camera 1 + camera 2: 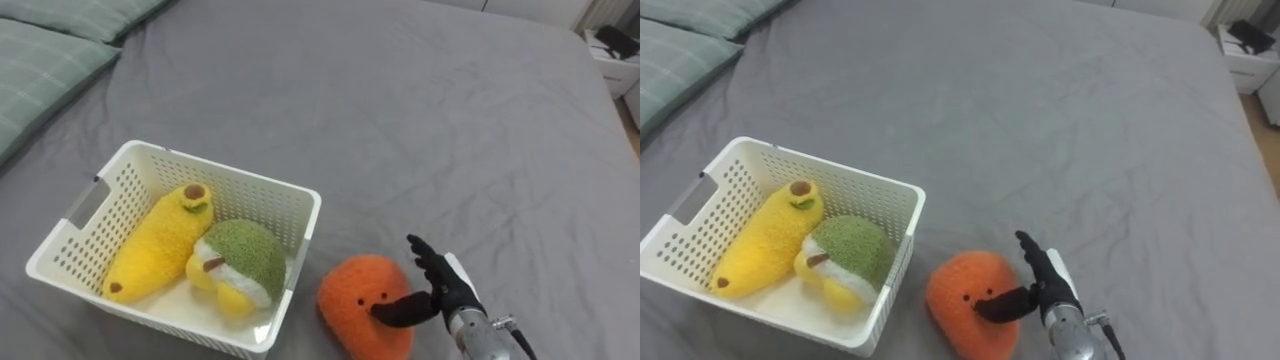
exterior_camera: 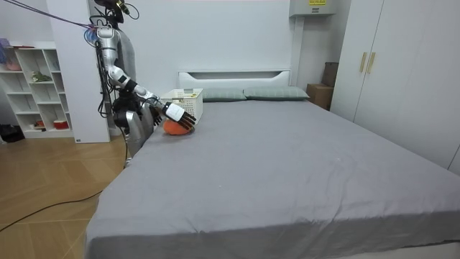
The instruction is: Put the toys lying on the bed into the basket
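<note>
Bed: a wide grey bedspread (image 1: 420, 120), with pale green pillows (image 1: 50, 50) at the far left.
Robot: stands at the side of the bed near the headboard, on the room view's left, with one arm reaching over the mattress.
Orange plush toy (image 1: 362, 300): lies on the bedspread just right of the basket. It is a rounded blob, slightly longer than wide, slanting from the basket side toward the near right, with its small face turned upward.
Right hand (image 1: 440, 285): just right of the orange toy, fingers straight and fanned apart, thumb stretched across onto the toy's face side. It grips nothing.
White slotted basket (image 1: 230, 182): sits on the bed to the left.
Banana plush (image 1: 160, 240): inside the basket, lying diagonally, brown tip near left, stem end far right.
Green and yellow plush (image 1: 240, 262): inside the basket, against the banana's right side.
</note>
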Robot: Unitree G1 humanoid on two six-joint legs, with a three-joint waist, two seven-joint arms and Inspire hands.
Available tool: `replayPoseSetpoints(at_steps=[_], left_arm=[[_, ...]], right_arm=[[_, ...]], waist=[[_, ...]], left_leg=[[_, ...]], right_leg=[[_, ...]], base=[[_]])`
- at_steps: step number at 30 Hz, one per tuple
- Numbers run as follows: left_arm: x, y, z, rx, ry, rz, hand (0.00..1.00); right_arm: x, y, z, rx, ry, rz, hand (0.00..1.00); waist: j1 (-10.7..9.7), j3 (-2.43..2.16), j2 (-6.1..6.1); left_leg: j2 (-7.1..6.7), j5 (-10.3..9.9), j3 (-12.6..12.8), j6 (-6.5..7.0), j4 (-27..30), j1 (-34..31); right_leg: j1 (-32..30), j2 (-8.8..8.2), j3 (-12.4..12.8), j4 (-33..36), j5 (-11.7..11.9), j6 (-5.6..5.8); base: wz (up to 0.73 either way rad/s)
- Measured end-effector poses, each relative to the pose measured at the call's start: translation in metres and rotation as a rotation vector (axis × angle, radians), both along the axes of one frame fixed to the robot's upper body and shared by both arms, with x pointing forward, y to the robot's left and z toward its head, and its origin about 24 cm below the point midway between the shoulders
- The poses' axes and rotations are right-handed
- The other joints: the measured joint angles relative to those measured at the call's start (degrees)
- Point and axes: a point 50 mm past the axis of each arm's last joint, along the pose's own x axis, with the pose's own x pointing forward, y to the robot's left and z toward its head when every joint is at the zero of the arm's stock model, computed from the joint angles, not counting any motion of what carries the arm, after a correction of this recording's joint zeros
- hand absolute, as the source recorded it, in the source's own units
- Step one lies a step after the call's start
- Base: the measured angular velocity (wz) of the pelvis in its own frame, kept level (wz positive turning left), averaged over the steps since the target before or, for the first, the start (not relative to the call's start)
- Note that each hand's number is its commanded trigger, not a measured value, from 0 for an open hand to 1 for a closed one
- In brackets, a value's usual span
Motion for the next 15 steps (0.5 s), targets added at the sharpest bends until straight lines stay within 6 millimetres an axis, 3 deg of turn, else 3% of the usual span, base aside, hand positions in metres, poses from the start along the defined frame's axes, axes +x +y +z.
replayPoseSetpoints(at_steps=[6, 7, 8, 9, 10, 11, 15], left_arm=[[0.001, 0.0, 0.0, -0.001, -0.006, -0.002, 0.0], [0.001, 0.0, 0.0, -0.001, -0.007, -0.002, 0.0], [0.001, 0.0, 0.0, -0.001, -0.007, -0.003, 0.0], [0.001, 0.0, 0.0, -0.001, -0.007, -0.003, 0.0], [0.001, 0.0, 0.0, -0.002, -0.007, -0.003, 0.0], [0.001, 0.0, 0.0, -0.002, -0.007, -0.003, 0.0], [0.001, 0.0, 0.0, -0.003, -0.007, -0.003, 0.0]], right_arm=[[-0.019, 0.001, -0.022, 0.011, 0.14, 0.022, 0.0], [-0.022, 0.002, -0.024, 0.016, 0.16, 0.031, 0.06], [-0.023, 0.002, -0.025, 0.016, 0.169, 0.036, 0.24], [-0.025, 0.002, -0.028, 0.016, 0.186, 0.045, 0.52], [-0.027, 0.002, -0.029, 0.016, 0.198, 0.052, 0.71], [-0.027, 0.002, -0.029, 0.018, 0.202, 0.055, 1.0], [-0.03, 0.002, -0.033, 0.02, 0.229, 0.06, 1.0]], waist=[[1.2, -0.29, -0.2], [1.3, -0.35, -0.28], [1.3, -0.38, -0.33], [1.3, -0.43, -0.39], [1.3, -0.44, -0.4], [1.3, -0.43, -0.39], [1.3, -0.3, -0.2]], left_leg=[[0.13, 0.0, 0.0, 0.0, 0.0, 0.0], [0.13, 0.0, 0.0, 0.0, 0.0, 0.0], [0.13, 0.0, 0.0, 0.0, 0.0, 0.0], [0.13, 0.0, 0.0, 0.01, 0.0, 0.0], [0.14, 0.0, 0.0, 0.03, 0.0, 0.0], [0.13, -0.1, 0.0, 0.03, 0.0, 0.0], [0.11, -0.1, 0.0, 0.06, 0.0, -0.1]], right_leg=[[-0.1, -0.01, 0.0, 0.0, 0.0, 0.0], [0.0, -0.02, 0.0, 0.0, 0.0, 0.0], [0.0, -0.03, 0.0, 0.0, 0.0, 0.0], [0.0, -0.04, -0.1, 0.0, 0.0, 0.0], [0.0, -0.05, -0.2, 0.1, 0.0, 0.0], [0.0, -0.05, -0.3, 0.1, 0.0, 0.0], [0.0, -0.07, -0.3, 0.0, 0.0, 0.0]], base=[[0.0], [0.0], [0.0], [0.0], [0.0], [0.0], [0.0]])
